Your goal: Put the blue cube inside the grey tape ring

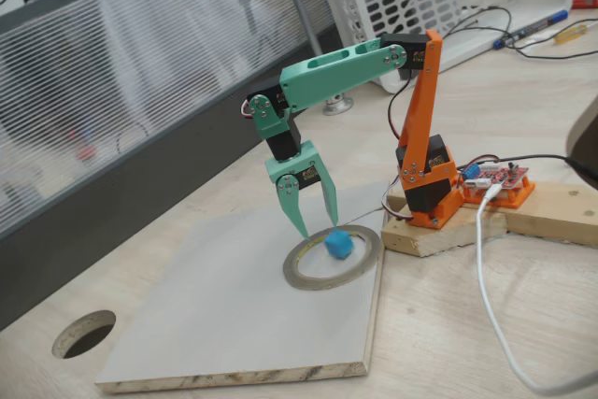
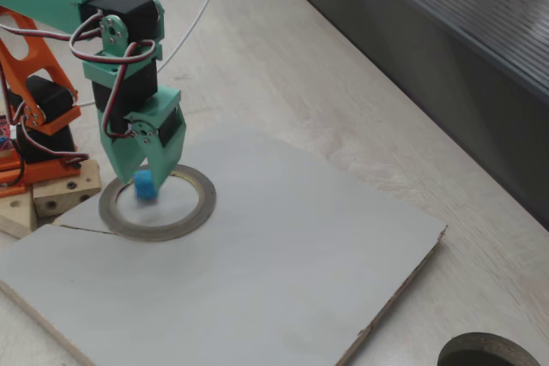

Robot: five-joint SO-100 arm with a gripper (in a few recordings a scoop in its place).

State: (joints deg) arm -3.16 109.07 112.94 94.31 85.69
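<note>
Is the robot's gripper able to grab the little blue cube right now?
Probably yes. The gripper is open and hangs right over the blue cube, which sits inside the grey tape ring. Nothing lies between them, and the flat ring seems too low to block it.

A: Any writing you can read here, on labels or boards?

B: None. The small red circuit board (image 1: 502,178) by the arm's base is too small to show any lettering, and the pens (image 1: 531,29) at the far edge of the table show no legible print either.
</note>
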